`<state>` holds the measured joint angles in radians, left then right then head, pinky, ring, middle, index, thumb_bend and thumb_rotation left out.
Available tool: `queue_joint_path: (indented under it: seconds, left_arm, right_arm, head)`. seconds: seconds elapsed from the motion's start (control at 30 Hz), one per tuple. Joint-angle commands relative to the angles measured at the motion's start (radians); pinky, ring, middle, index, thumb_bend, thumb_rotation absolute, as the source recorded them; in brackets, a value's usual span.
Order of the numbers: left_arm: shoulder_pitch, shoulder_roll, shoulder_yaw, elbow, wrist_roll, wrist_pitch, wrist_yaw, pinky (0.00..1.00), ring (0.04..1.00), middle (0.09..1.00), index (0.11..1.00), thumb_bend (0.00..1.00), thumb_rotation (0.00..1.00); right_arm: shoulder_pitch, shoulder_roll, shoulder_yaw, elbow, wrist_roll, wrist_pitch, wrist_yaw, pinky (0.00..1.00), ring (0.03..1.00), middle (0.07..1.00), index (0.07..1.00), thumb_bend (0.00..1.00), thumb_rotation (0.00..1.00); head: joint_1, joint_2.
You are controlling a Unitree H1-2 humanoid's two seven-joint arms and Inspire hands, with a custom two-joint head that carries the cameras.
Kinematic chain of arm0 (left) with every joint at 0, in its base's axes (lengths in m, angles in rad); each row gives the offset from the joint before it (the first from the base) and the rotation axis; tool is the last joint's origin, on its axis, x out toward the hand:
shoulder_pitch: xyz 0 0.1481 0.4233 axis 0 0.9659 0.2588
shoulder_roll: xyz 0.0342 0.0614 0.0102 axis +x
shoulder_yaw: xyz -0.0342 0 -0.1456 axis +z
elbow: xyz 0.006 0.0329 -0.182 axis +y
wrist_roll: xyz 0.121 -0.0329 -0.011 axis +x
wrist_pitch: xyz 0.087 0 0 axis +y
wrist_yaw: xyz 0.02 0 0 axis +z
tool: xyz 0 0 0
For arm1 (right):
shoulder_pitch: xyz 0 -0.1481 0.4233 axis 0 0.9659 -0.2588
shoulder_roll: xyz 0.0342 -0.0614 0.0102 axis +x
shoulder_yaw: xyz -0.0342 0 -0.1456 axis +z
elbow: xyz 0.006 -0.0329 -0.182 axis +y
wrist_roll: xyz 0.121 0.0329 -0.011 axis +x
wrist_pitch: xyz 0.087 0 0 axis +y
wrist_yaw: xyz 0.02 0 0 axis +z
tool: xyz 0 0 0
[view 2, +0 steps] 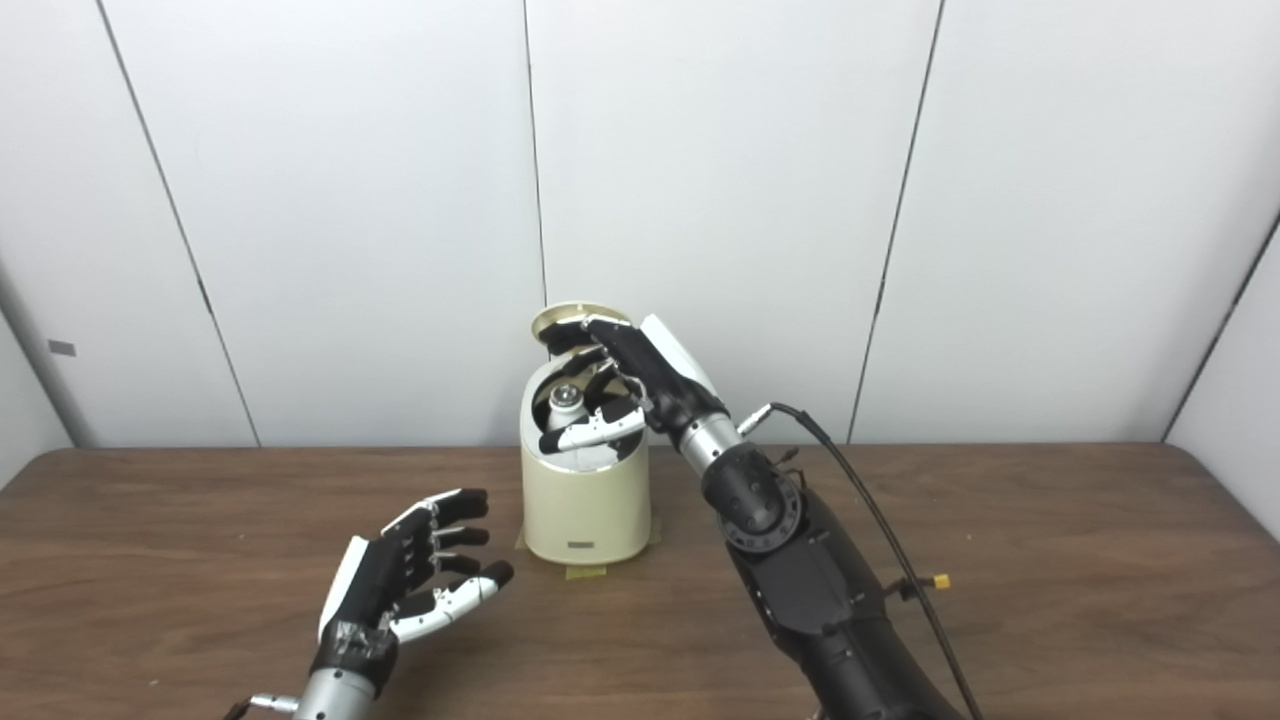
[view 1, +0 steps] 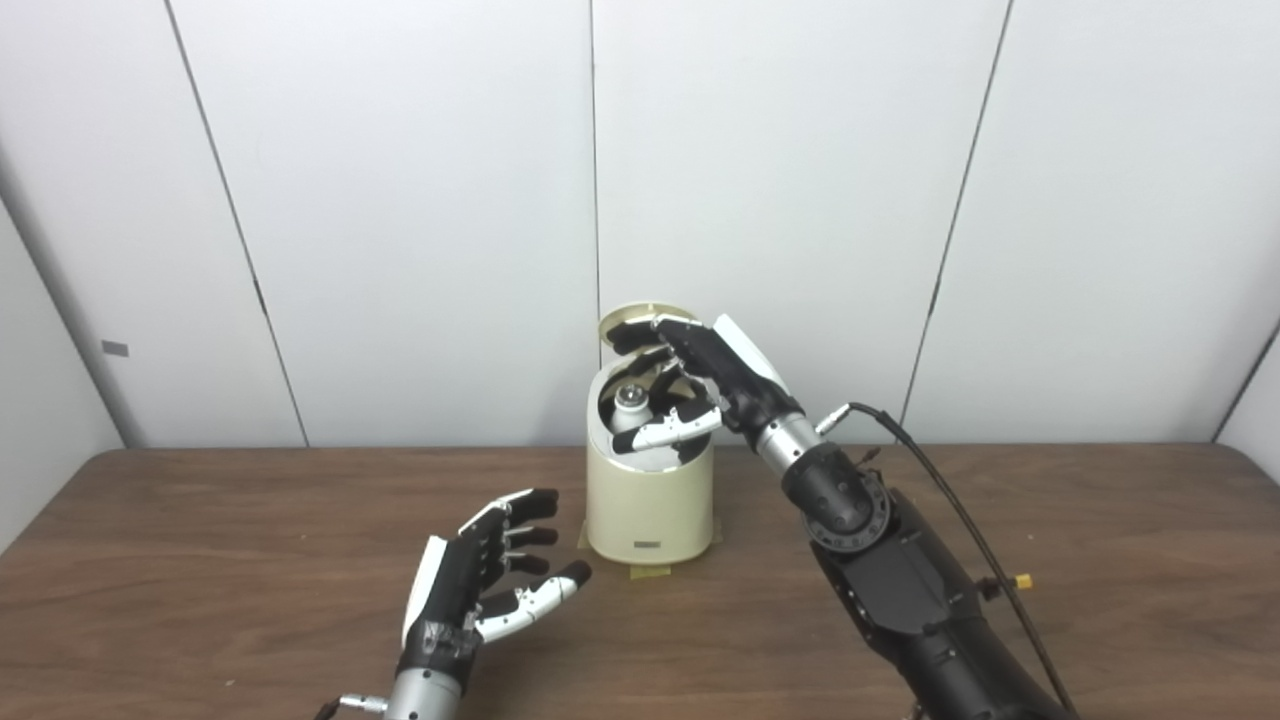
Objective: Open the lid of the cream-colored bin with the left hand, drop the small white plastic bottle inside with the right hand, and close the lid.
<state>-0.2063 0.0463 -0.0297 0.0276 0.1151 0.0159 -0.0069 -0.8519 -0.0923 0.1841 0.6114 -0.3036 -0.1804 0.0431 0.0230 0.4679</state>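
A brown wood-grain surface (view 1: 200,520) with a dull, matt sheen carries a cream-colored bin (view 1: 648,510) whose smooth body looks like satin plastic or painted metal; which one cannot be told. Its raised lid (view 1: 640,320) shows a paler, slightly glossy underside. Yellowish tape (view 1: 648,572) lies at the bin's foot. The right hand (view 1: 700,385) and left hand (view 1: 490,580) are black and white hard plastic, mildly glossy, on brushed metal wrists. The right forearm (view 1: 900,590) is matt black casing, trailed by a smooth black cable (view 1: 960,510). Behind, white wall panels (view 1: 400,200) look flat and matt.
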Motion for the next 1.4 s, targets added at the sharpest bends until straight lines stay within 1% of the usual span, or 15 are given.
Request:
queue_joint_path:
  seconds: [0.0,0.13,0.27,0.33,0.43,0.53,0.67,0.73,0.77,0.8,0.9,1.0,1.1,1.17,1.37]
  left_arm:
    - [-0.033,0.003,-0.003,-0.026,0.003,-0.032,0.003,0.62,0.718,0.783,0.768,0.67,0.08]
    - [-0.033,0.003,-0.004,-0.03,0.001,-0.03,0.001,0.62,0.721,0.787,0.767,0.67,0.09]
    - [-0.033,0.004,-0.002,-0.028,-0.005,-0.031,-0.001,0.62,0.716,0.784,0.766,0.67,0.08]
    - [-0.034,0.006,-0.001,-0.025,-0.007,-0.035,-0.002,0.62,0.714,0.784,0.767,0.67,0.07]
    - [-0.035,0.009,0.0,-0.021,-0.006,-0.041,-0.001,0.61,0.712,0.784,0.767,0.67,0.07]
    - [-0.035,0.011,0.002,-0.019,-0.007,-0.043,-0.001,0.62,0.711,0.782,0.766,0.67,0.07]
    - [-0.033,0.014,0.005,-0.021,-0.018,-0.044,-0.006,0.62,0.713,0.783,0.764,0.67,0.08]
    - [-0.032,0.017,0.005,-0.022,-0.022,-0.044,-0.009,0.62,0.714,0.784,0.766,0.67,0.08]
    - [-0.031,0.018,0.006,-0.024,-0.026,-0.045,-0.01,0.61,0.714,0.782,0.765,0.67,0.08]
    - [-0.03,0.018,0.006,-0.024,-0.03,-0.046,-0.012,0.61,0.715,0.783,0.766,0.67,0.08]
    - [-0.029,0.019,0.007,-0.027,-0.038,-0.046,-0.014,0.62,0.718,0.786,0.767,0.67,0.08]
    - [-0.028,0.019,0.007,-0.032,-0.031,-0.047,-0.007,0.61,0.715,0.781,0.764,0.67,0.08]
    - [-0.026,0.022,0.006,-0.041,-0.018,-0.036,-0.002,0.62,0.719,0.78,0.762,0.67,0.11]
    - [-0.024,0.024,0.006,-0.047,-0.01,-0.035,0.0,0.63,0.727,0.781,0.763,0.68,0.13]
    - [-0.031,0.048,0.005,-0.077,-0.01,-0.057,-0.018,0.67,0.804,0.841,0.84,0.76,0.27]
  right_arm:
    - [-0.031,-0.017,-0.015,-0.055,0.011,-0.004,-0.005,0.53,0.72,0.798,0.733,0.81,0.0]
    - [0.014,-0.018,-0.045,-0.14,0.039,-0.014,-0.009,0.53,0.691,0.797,0.712,0.8,0.0]
    - [0.083,-0.015,-0.085,-0.266,0.053,-0.041,-0.038,0.41,0.553,0.703,0.651,0.79,0.0]
    - [0.126,-0.012,-0.112,-0.341,0.07,-0.052,-0.053,0.38,0.516,0.676,0.63,0.79,0.0]
    - [0.19,-0.013,-0.153,-0.424,0.131,-0.056,-0.047,0.38,0.477,0.652,0.613,0.77,0.0]
    - [0.24,-0.028,-0.178,-0.455,0.172,-0.074,-0.036,0.39,0.462,0.656,0.621,0.77,0.0]
    - [0.33,-0.054,-0.212,-0.491,0.229,-0.05,-0.021,0.4,0.484,0.668,0.658,0.78,0.03]
    - [0.368,-0.067,-0.222,-0.486,0.261,-0.058,-0.003,0.45,0.505,0.68,0.678,0.78,0.03]
    - [0.392,-0.082,-0.219,-0.49,0.285,-0.039,0.026,0.46,0.515,0.69,0.689,0.79,0.04]
    - [0.418,-0.098,-0.212,-0.497,0.318,-0.018,0.065,0.5,0.558,0.734,0.737,0.8,0.08]
    - [0.472,-0.119,-0.187,-0.515,0.353,-0.011,0.128,0.5,0.653,0.801,0.808,0.85,0.14]
    - [0.513,-0.094,-0.185,-0.509,0.371,-0.014,0.127,0.53,0.693,0.825,0.834,0.86,0.18]
    - [0.526,-0.074,-0.187,-0.479,0.362,-0.043,0.111,0.56,0.709,0.84,0.85,0.86,0.24]
    - [0.532,-0.047,-0.196,-0.472,0.366,-0.04,0.094,0.58,0.711,0.84,0.848,0.87,0.26]
    - [0.533,-0.001,-0.215,-0.438,0.388,-0.079,0.081,0.57,0.719,0.832,0.838,0.89,0.28]
  head:
    - [0.0,0.002]
    - [0.001,0.001]
    - [0.003,-0.001]
    - [0.001,-0.001]
    - [0.0,-0.002]
    - [-0.001,-0.001]
    - [-0.001,0.0]
    - [0.0,-0.001]
    - [0.0,0.0]
    - [0.001,0.0]
    - [0.003,-0.002]
    - [0.008,-0.006]
    - [0.012,-0.006]
    - [0.018,-0.008]
    - [0.026,-0.011]
